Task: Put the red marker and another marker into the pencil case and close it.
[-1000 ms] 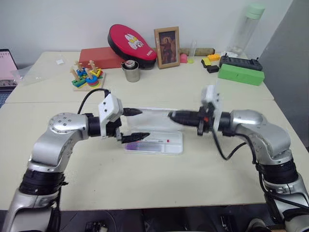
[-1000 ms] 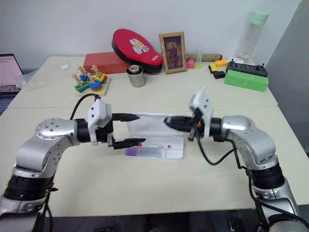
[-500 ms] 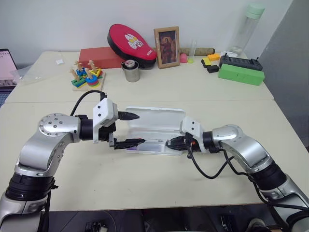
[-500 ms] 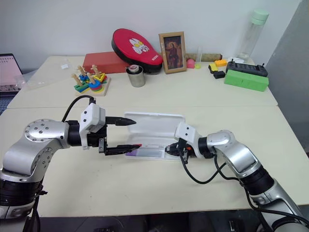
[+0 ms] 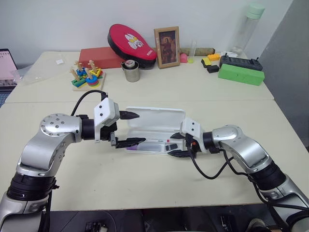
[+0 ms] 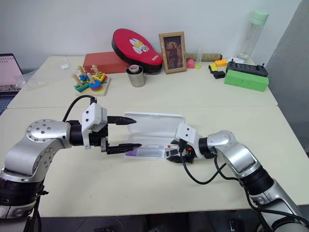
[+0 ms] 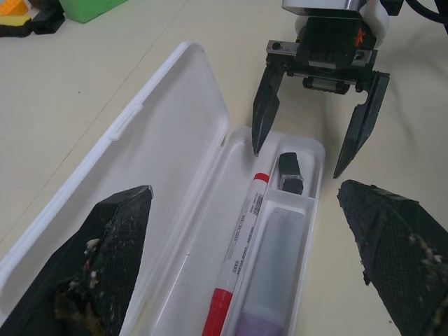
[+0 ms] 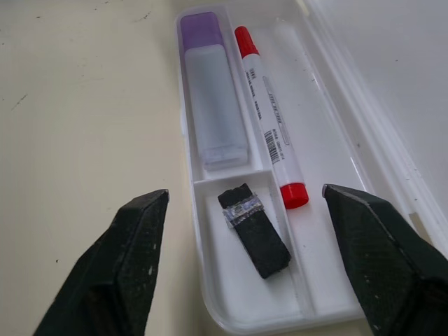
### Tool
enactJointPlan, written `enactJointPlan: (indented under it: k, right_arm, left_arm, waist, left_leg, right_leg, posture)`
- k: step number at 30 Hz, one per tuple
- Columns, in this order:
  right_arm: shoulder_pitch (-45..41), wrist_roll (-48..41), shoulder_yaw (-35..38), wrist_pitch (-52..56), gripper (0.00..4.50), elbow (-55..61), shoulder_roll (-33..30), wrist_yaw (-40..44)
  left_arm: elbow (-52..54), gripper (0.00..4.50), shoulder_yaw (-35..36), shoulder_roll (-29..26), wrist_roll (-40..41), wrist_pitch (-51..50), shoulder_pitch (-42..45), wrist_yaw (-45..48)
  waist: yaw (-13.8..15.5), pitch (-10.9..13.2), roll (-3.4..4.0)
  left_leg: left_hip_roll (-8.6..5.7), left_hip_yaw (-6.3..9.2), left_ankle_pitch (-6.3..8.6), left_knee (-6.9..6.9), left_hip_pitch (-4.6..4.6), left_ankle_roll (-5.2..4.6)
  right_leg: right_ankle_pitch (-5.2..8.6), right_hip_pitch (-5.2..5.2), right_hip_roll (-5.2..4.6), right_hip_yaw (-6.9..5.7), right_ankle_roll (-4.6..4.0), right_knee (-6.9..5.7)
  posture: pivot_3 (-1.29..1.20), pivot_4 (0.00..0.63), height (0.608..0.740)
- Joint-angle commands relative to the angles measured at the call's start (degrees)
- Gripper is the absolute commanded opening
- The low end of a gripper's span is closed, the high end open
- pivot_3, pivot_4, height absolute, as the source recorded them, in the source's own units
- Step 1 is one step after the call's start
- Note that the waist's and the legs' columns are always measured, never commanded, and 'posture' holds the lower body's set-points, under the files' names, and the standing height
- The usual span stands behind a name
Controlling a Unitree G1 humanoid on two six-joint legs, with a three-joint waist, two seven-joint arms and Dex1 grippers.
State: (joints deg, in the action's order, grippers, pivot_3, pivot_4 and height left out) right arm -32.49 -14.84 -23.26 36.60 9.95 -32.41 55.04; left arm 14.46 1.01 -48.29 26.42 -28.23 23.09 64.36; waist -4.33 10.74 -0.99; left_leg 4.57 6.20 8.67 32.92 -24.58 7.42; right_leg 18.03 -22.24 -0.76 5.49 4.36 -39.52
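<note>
A: Jaws, head views: left gripper (image 5: pixel 129 128) spread, empty, over the pencil case (image 5: pixel 153 118); right gripper (image 5: pixel 176 145) spread, empty, at its other end.

B: Left wrist view?

A: Red marker (image 7: pixel 238 260) and lavender marker (image 7: pixel 269 283) lie in the tray.

B: Right wrist view?

A: Small black clip-like piece (image 8: pixel 255 229) in the end compartment. Lid open, tilted up from its hinge.

B: Handling?

A: Likely light, stiff, slick plastic; lift the lid's long free edge.

Cream desk (image 5: pixel 145 188) with an open case in front

The pencil case (image 5: pixel 154 130) lies open mid-desk; along the far edge sit a red box (image 5: pixel 99 58), stacking toy (image 5: pixel 87 77), metal cup (image 5: pixel 131 71), picture frame (image 5: pixel 167 47) and green box (image 5: pixel 241 74).
</note>
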Motion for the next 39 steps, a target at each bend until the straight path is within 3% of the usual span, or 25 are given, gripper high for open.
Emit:
enactJointPlan:
  k: [1, 3, 6, 7, 12, 17, 22, 28, 33, 39]
  right_arm:
    - [-1.84, -9.11, 8.67, 1.74, 4.46, 6.00, 2.81, 1.16]
    - [-4.71, -14.32, 14.26, 3.17, 4.34, 6.33, 5.84, -0.59]
    - [-11.63, -15.03, 20.19, 5.01, 3.88, -0.17, 10.48, -8.56]
    - [-14.10, -13.13, 20.25, 4.73, 3.47, -3.43, 11.09, -10.65]
    - [-24.14, -4.55, 17.78, 4.74, 2.32, -19.02, 13.73, -19.60]
    - [-26.70, 0.95, 11.30, 2.59, 1.08, -24.69, 15.42, -17.35]
    - [-23.36, 2.53, 4.91, 2.44, 0.05, -20.15, 14.12, -10.41]
    - [-18.84, 3.23, 0.01, 3.26, 0.05, -10.88, 10.69, -4.54]
    - [-14.06, 2.86, -4.16, 3.60, 0.05, -1.97, 7.13, 0.39]
    - [-10.30, 9.33, -10.84, 1.59, 0.05, -4.10, 5.54, -0.53]
  left_arm:
    - [3.18, 4.50, 4.81, 0.63, 2.95, -2.00, -0.06, -3.51]
    - [3.90, 4.50, 9.09, 1.83, 5.72, -3.94, -0.24, -6.89]
    - [4.59, 4.50, 15.34, 3.36, 10.36, -7.59, -0.53, -11.49]
    - [4.79, 4.50, 17.22, 3.62, 11.28, -8.39, -0.89, -12.96]
    - [8.01, 4.50, 22.34, 3.73, 16.36, -11.86, -2.32, -17.08]
    - [10.47, 4.50, 24.00, 2.86, 18.01, -12.65, -4.97, -18.56]
    - [12.74, 4.50, 25.00, 2.02, 21.61, -13.77, -7.16, -17.86]
    - [14.10, 4.50, 25.44, -1.16, 23.69, -14.16, -10.70, -14.99]
    - [13.75, 4.50, 22.19, -4.52, 20.10, -12.16, -14.05, -11.59]
    - [12.45, 4.50, 19.58, -6.52, 17.28, -10.18, -15.77, -8.11]
  waist:
    - [0.03, 0.01, -0.02]
    - [-0.06, 0.01, -0.01]
    - [-0.49, 0.02, -0.03]
    - [-0.52, 0.02, -0.03]
    - [-0.29, 0.01, -0.05]
    - [-0.39, 0.01, -0.05]
    - [-0.41, 0.02, -0.05]
    - [-0.42, 0.01, -0.05]
    - [-0.42, 0.01, -0.05]
    - [-0.41, 0.01, -0.05]
  left_leg:
    - [0.00, 0.00, 0.00, 0.00, 0.00, 0.00]
    - [0.01, 0.01, 0.00, 0.00, 0.00, 0.00]
    - [0.01, 0.01, 0.00, 0.02, 0.01, 0.00]
    - [0.01, 0.01, 0.00, 0.04, 0.06, 0.00]
    - [0.01, 0.01, 0.00, 0.02, 0.12, 0.00]
    - [0.00, 0.00, 0.00, -0.04, 0.07, 0.00]
    - [0.00, 0.00, 0.00, -0.07, 0.06, 0.00]
    - [0.01, 0.01, 0.00, -0.07, 0.10, 0.01]
    - [0.01, 0.00, 0.00, -0.06, 0.12, 0.01]
    - [0.01, -0.02, 0.00, -0.06, 0.12, 0.01]
  right_leg:
    - [0.00, 0.00, 0.00, 0.00, 0.00, 0.00]
    - [-0.01, 0.00, 0.00, 0.00, -0.01, -0.02]
    - [-0.03, -0.01, 0.00, 0.00, -0.04, -0.11]
    - [-0.03, 0.00, 0.00, 0.00, -0.04, -0.17]
    - [-0.08, 0.02, 0.00, -0.01, -0.15, -0.22]
    - [-0.13, -0.04, 0.00, 0.01, -0.23, -0.21]
    - [-0.11, -0.07, 0.00, -0.01, -0.26, -0.21]
    - [-0.06, -0.04, 0.00, -0.02, -0.19, -0.24]
    - [-0.01, -0.04, 0.00, 0.00, -0.12, -0.23]
    - [0.05, -0.06, 0.00, 0.01, -0.09, -0.22]
  posture:
    - [0.00, 0.150, 0.740]
    - [0.00, 0.150, 0.740]
    - [0.00, 0.150, 0.740]
    - [0.00, 0.150, 0.740]
    - [0.00, 0.150, 0.740]
    - [0.00, 0.150, 0.740]
    - [0.00, 0.150, 0.740]
    - [0.00, 0.150, 0.740]
    - [0.00, 0.150, 0.740]
    - [0.00, 0.150, 0.740]
